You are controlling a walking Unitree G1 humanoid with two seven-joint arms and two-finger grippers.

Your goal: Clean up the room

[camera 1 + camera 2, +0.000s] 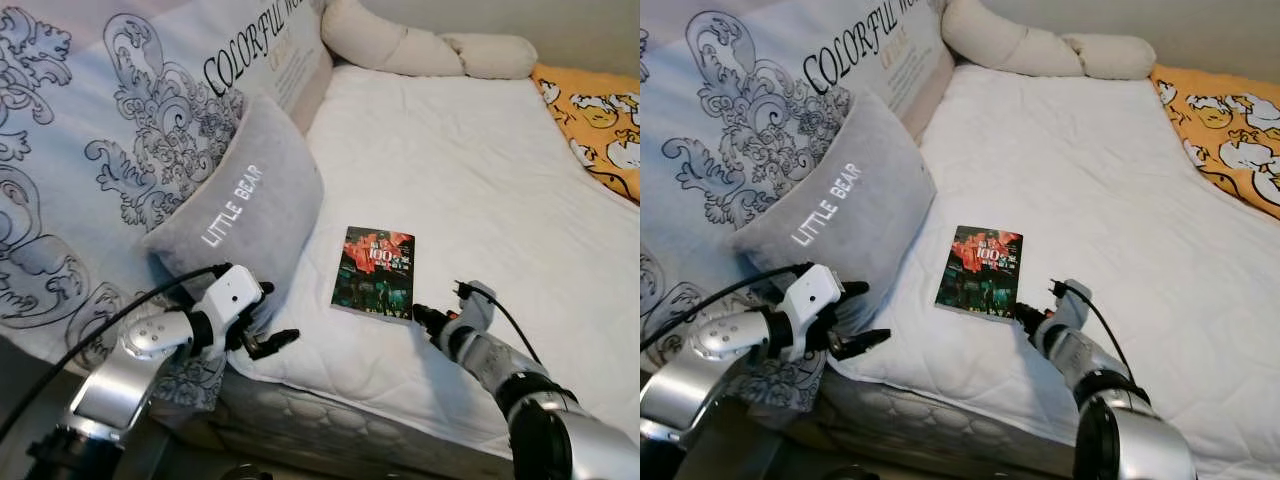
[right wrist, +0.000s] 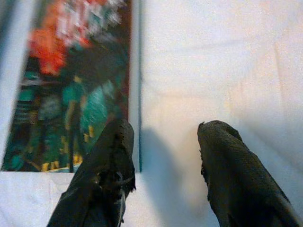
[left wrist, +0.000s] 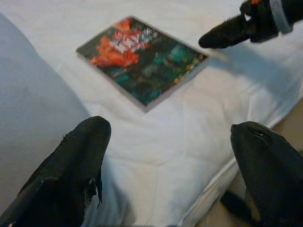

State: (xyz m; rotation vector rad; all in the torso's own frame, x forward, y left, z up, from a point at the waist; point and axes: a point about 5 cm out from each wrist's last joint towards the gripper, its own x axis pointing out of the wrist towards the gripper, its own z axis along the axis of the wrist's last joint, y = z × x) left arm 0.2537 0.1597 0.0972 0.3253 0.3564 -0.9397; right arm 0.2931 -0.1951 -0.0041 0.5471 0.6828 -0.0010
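White quilted bedding covers the bed (image 1: 450,150), which takes up most of what lies before the robot.

At the near edge of the mattress the right hand (image 1: 424,314) hovers low over the bedding, its two black fingers (image 2: 102,175) parted. One finger overlaps the near right corner of the book (image 1: 375,271); the other is over bare sheet just beside it. Neither fingertip touches the cover.

That book lies flat on the bedding, dark-covered with red and teal artwork and white lettering, at about 11 o'clock from the right hand.

The left hand (image 1: 262,318) hangs at the bed's near left corner, at about 8 o'clock from the book, fingers spread wide and holding nothing. In the left wrist view its fingers (image 3: 71,170) frame the book and the right hand's tip beyond it.

A grey cushion (image 1: 245,215) lettered "LITTLE BEAR" leans at about 10 o'clock from the book, just past the left hand. Behind it lies a pale blue duvet (image 1: 110,130) with scroll patterns and the word "COLORFUL". A long cream bolster pillow (image 1: 420,45) rests along the far end at 12 o'clock, and an orange blanket (image 1: 600,115) printed with white ducks lies at about 2 o'clock.
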